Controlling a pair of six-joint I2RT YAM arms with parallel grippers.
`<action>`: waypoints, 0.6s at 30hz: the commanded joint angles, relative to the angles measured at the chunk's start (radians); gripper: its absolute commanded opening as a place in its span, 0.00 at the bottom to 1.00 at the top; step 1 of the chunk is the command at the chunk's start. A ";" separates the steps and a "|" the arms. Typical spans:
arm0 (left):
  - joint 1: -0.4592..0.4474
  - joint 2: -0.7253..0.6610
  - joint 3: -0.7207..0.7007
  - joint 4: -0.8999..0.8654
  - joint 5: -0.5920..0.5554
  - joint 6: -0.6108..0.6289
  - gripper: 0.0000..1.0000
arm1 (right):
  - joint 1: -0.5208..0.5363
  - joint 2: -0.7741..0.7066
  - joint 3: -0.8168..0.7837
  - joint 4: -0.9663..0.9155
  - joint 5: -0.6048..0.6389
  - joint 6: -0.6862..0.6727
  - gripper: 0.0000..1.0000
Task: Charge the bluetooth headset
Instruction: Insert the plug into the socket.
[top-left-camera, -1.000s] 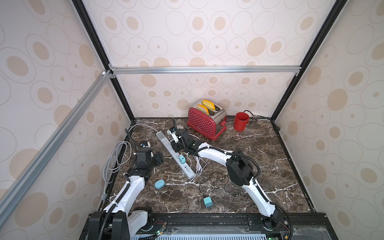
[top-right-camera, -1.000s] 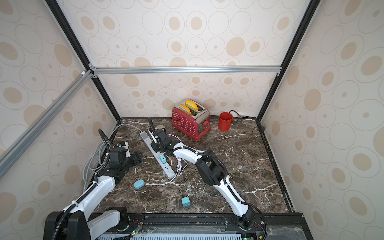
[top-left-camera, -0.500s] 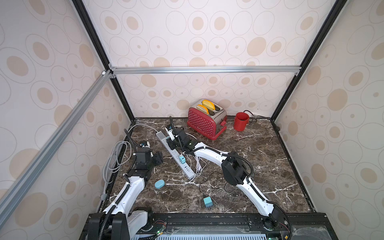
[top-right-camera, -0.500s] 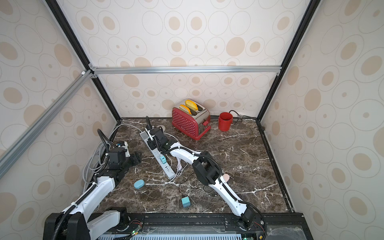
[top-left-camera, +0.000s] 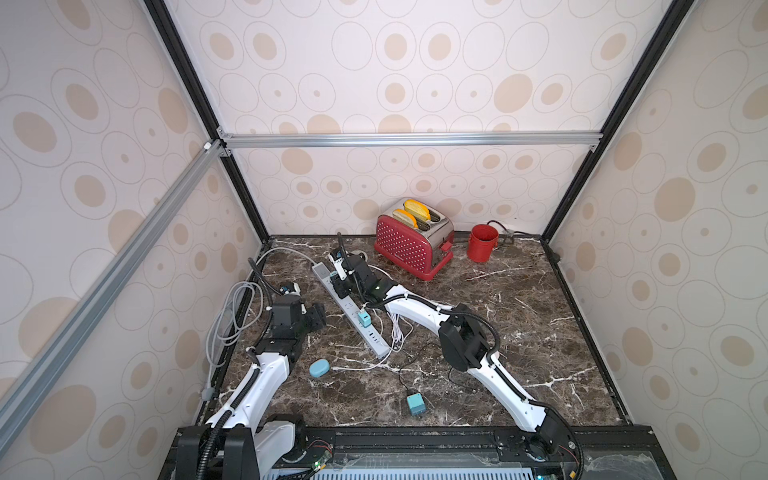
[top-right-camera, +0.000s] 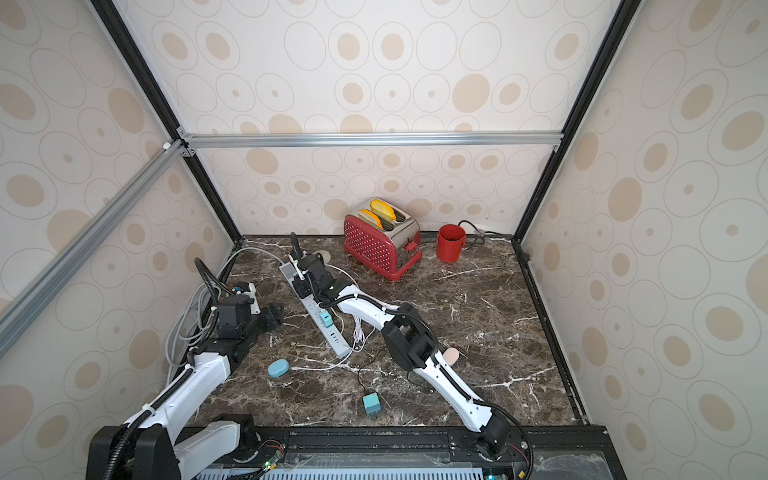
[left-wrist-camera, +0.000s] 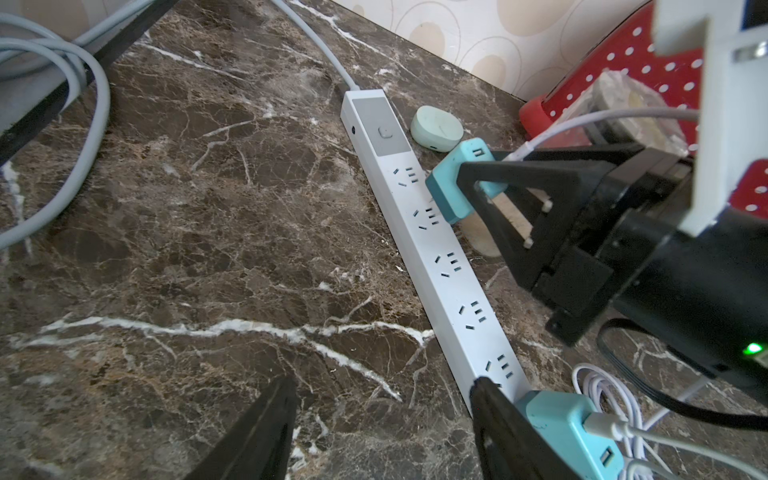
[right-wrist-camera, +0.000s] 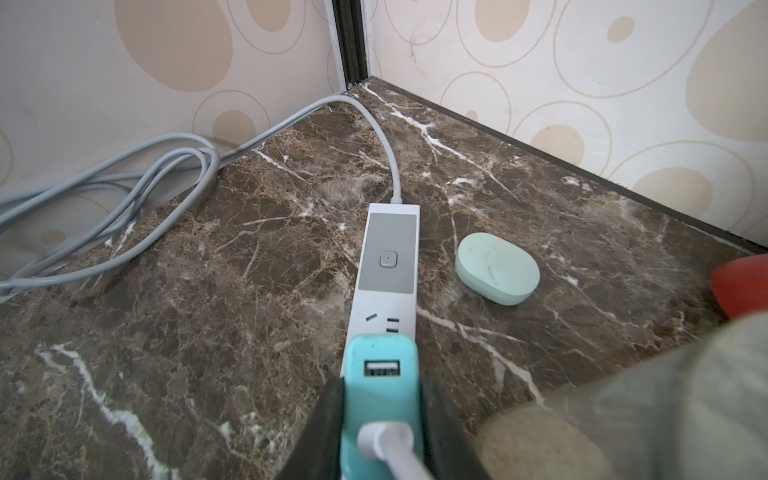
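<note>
Found the mint earbud case lying closed on the marble counter near its far left corner, just beside the switch end of the white power strip. Saw the right gripper pinching a teal USB charger, with a white cable plugged into it, over the strip's sockets nearest the switch; could not tell whether seated. Noted the left gripper spread wide and empty, low beside the strip. Spotted a second teal charger plugged in farther along, and a blue earbud case toward the front left.
</note>
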 joint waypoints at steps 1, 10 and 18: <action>0.005 -0.006 0.007 0.012 -0.013 -0.012 0.68 | 0.004 -0.004 -0.021 0.004 0.019 0.014 0.14; 0.005 0.007 0.008 0.017 -0.009 -0.012 0.68 | 0.003 0.006 -0.034 -0.008 0.021 0.032 0.14; 0.006 0.005 0.014 0.012 -0.011 -0.010 0.68 | 0.000 0.017 -0.031 -0.057 0.019 0.046 0.14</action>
